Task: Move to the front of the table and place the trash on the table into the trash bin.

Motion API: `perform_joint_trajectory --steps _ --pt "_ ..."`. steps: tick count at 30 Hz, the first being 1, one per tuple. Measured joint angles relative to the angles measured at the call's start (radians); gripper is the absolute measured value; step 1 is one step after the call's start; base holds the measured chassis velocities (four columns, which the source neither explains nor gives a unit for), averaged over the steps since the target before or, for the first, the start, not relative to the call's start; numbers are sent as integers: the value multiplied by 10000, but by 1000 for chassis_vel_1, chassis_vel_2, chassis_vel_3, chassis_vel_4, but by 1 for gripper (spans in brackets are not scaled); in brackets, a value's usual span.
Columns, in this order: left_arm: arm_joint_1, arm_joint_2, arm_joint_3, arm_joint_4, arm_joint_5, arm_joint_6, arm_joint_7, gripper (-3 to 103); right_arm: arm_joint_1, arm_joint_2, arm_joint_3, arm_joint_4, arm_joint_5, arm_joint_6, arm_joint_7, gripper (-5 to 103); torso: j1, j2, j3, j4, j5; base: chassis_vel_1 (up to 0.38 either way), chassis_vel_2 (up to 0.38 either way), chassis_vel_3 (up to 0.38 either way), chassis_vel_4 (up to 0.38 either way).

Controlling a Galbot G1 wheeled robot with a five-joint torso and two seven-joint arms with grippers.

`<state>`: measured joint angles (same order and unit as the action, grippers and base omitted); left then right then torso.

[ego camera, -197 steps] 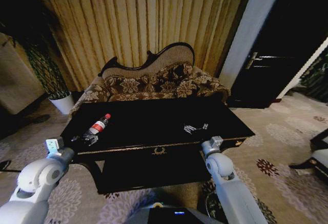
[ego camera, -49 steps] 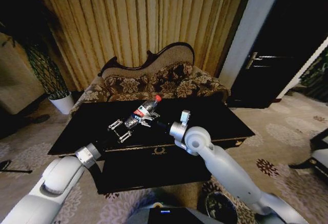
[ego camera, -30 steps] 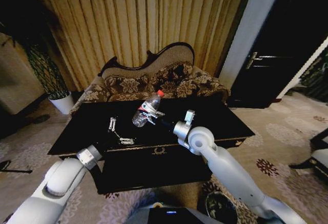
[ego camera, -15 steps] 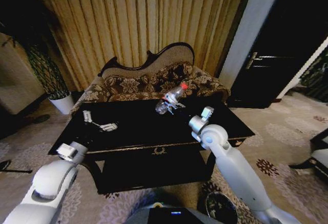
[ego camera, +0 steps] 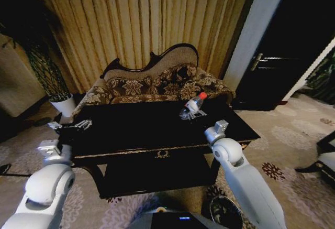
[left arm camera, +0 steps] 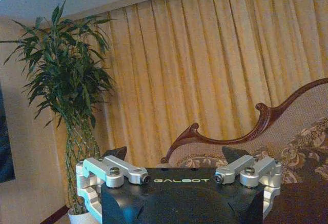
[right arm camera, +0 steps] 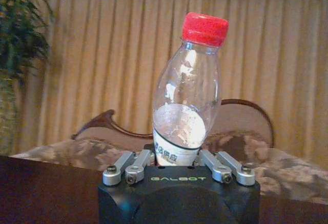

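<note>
Bottle [ego camera: 194, 105] above table [ego camera: 152, 127], sofa [ego camera: 157, 85] behind

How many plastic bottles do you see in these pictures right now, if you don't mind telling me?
1. The bottle is held cap-up in the right pincer, above the far right part of the table, in front of the sofa. Others may be hidden.

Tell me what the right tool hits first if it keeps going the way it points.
Probably the sofa: the right tool, shut on the bottle, points across the table toward it. Depth is uncertain.
</note>
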<state>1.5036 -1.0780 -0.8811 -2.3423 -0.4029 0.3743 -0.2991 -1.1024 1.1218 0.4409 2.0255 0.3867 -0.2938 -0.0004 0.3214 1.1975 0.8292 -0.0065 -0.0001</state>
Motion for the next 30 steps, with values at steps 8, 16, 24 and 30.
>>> perform_joint_trajectory --steps 8,16,24,30 --pt "-61 97 -115 209 -524 -267 349 100 -553 -233 726 -27 137 206 0 28 0 0 0 -2 1 0 0 0 0" --pt "-4 199 -325 125 -690 -277 519 100 -1152 -377 1333 181 344 382 1 28 4 -1 1 -3 1 12 -16 -14 11" --pt "106 190 -525 51 -680 -295 602 100 -1459 -309 1504 449 354 391 3 28 4 -1 1 0 0 120 -111 -127 130" --pt "162 175 -569 6 -653 -313 609 100 -1526 -254 1462 555 339 396 5 28 -3 1 -1 -1 -1 218 -236 -218 214"
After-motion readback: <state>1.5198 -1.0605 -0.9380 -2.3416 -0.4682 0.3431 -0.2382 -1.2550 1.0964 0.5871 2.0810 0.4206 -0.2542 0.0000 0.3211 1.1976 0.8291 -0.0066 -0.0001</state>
